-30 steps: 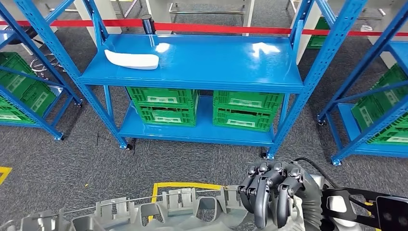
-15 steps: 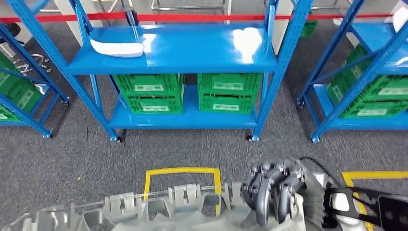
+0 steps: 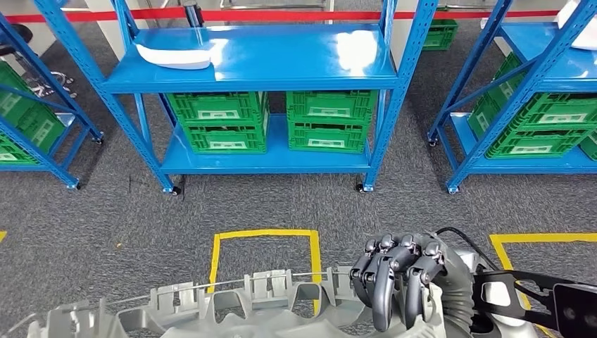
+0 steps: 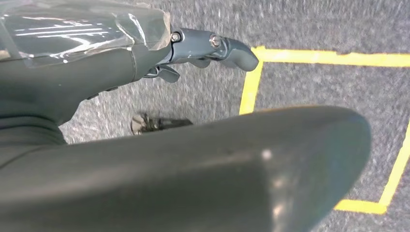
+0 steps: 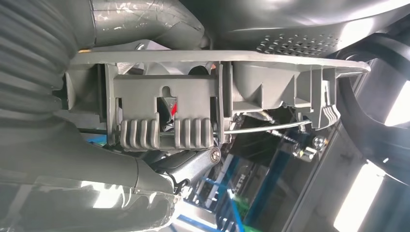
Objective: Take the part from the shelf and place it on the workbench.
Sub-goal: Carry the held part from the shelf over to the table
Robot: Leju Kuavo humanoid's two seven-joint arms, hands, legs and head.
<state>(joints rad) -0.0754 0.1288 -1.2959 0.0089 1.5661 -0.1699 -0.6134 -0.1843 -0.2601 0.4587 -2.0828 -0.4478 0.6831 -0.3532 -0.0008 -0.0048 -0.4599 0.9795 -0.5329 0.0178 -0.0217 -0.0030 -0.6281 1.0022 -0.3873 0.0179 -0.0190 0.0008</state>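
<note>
Left hand [image 4: 212, 46]: a finger juts over grey carpet by a yellow floor line [image 4: 251, 84]; whether it grips anything, cannot tell. Long grey part [image 3: 232, 306] runs out to the left of the right hand, low in the head view, above the floor. Right hand [image 3: 398, 282]: fingers curled over the part's right end, clamped on it. Blue shelf [image 3: 281, 70] stands well ahead of the hands, green crates [image 3: 225, 120] beneath.

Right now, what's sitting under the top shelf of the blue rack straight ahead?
Two stacks of green crates stand side by side on the lower shelf. Their insides are hidden by the top shelf.
</note>
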